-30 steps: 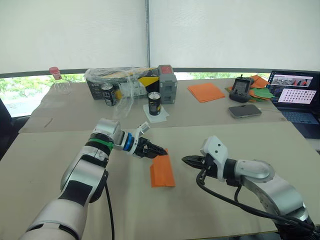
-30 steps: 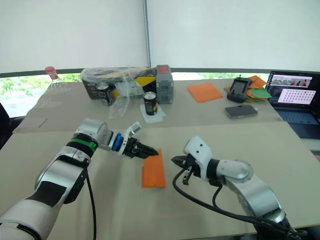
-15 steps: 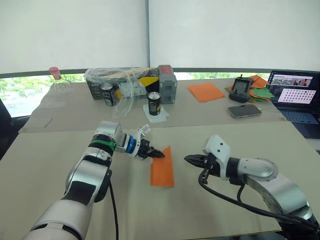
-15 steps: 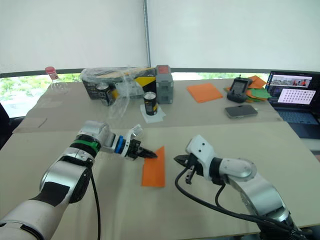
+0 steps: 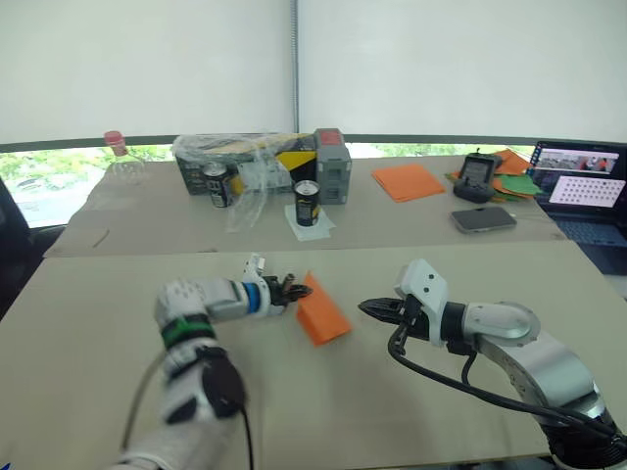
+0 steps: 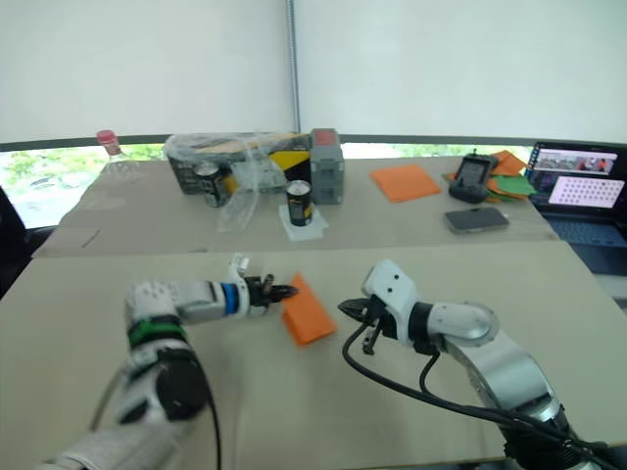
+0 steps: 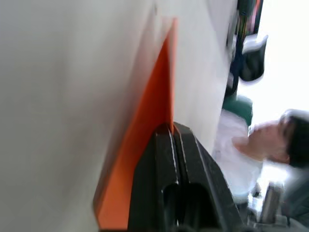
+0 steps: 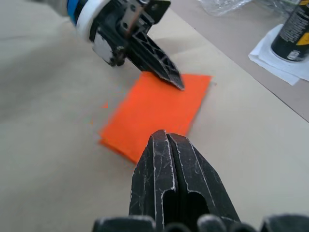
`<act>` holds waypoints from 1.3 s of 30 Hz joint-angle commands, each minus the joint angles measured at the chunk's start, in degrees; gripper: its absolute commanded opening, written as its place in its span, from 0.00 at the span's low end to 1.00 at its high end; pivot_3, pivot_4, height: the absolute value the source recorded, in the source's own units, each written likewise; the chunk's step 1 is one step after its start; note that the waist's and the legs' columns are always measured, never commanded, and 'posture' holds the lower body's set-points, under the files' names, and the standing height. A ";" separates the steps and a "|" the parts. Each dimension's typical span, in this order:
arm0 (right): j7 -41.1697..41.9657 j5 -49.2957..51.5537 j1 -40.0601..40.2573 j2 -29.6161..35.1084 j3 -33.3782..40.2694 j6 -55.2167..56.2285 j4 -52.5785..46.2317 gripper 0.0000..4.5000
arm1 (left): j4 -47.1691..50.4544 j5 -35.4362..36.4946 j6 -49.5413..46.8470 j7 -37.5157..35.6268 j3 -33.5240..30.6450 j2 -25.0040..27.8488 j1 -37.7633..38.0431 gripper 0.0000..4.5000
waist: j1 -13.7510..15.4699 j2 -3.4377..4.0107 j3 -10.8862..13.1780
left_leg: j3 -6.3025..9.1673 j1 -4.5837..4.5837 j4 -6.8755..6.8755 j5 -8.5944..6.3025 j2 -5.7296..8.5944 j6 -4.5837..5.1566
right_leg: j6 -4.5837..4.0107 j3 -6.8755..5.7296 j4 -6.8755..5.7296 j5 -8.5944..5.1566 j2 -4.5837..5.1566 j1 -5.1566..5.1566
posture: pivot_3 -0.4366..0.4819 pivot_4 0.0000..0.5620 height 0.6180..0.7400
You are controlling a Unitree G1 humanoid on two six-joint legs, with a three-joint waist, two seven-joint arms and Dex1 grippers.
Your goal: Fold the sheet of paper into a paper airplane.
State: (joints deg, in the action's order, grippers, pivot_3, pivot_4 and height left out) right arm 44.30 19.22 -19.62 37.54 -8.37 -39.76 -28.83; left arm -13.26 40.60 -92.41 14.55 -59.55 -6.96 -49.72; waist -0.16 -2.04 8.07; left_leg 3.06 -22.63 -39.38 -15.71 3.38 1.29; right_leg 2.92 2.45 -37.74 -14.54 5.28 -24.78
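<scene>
The sheet of paper [image 5: 323, 313], bright orange and folded into a narrow layered rectangle, lies slanted on the near table between my two grippers. My left gripper [image 5: 300, 291] comes in low from the left and is shut on the paper's far left edge [image 7: 166, 82]; the right wrist view shows its black tips [image 8: 175, 81] at that edge of the paper [image 8: 154, 108]. My right gripper [image 5: 366, 308] is shut with nothing in it, a short way right of the paper and pointing at it [image 8: 165, 134].
On the far table stand two black cans [image 5: 308, 203], a plastic-wrapped box [image 5: 235, 157] and a grey box [image 5: 331, 166]. A stack of orange sheets [image 5: 406, 180], a phone [image 5: 484, 218], green papers [image 5: 517, 183] and a laptop [image 5: 586, 188] lie at right. A person [image 7: 270, 145] shows in the left wrist view.
My left gripper has gone from open to shut at the paper's edge and its arm has dropped low. The paper has turned to lie slanted. The right arm holds its place.
</scene>
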 commanded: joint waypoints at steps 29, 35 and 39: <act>-0.62 -0.28 -1.61 -2.09 -1.76 1.07 0.84 0.00 | 24.67 72.40 33.79 62.65 33.66 -4.57 29.89 0.79 | 1.63 -0.33 -0.01 | 0.06 0.09 -0.46 0.15 0.19 -0.15 | -0.10 -0.04 -0.22 0.29 -0.12 0.14 | 0.48 0.27 1.00; -0.45 0.00 -2.43 -4.17 -2.60 0.72 2.17 0.00 | 25.59 72.40 30.86 54.75 32.56 9.43 33.78 0.99 | 0.67 -0.21 -0.08 | 0.03 0.65 -0.18 0.13 0.14 -0.12 | -0.12 -0.04 0.07 0.28 -0.26 0.62 | 0.48 0.27 1.00; 1.35 -0.97 -3.54 -4.08 -4.31 2.60 4.27 0.00 | 20.64 72.40 21.50 36.29 31.51 27.15 38.45 0.99 | -0.36 -0.12 -0.14 | -0.06 1.02 0.30 0.19 0.08 -0.23 | -0.24 0.03 0.05 0.21 -0.37 0.66 | 0.48 0.27 1.00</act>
State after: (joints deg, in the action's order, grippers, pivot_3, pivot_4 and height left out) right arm 44.86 18.46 -22.10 33.30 -12.72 -39.07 -24.15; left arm 11.30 112.98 -66.85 56.84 -26.10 14.38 -13.16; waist -0.52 -2.16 7.94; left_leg 3.00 -21.50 -38.94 -15.51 3.44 1.05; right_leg 2.63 2.48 -37.67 -14.36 4.89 -24.10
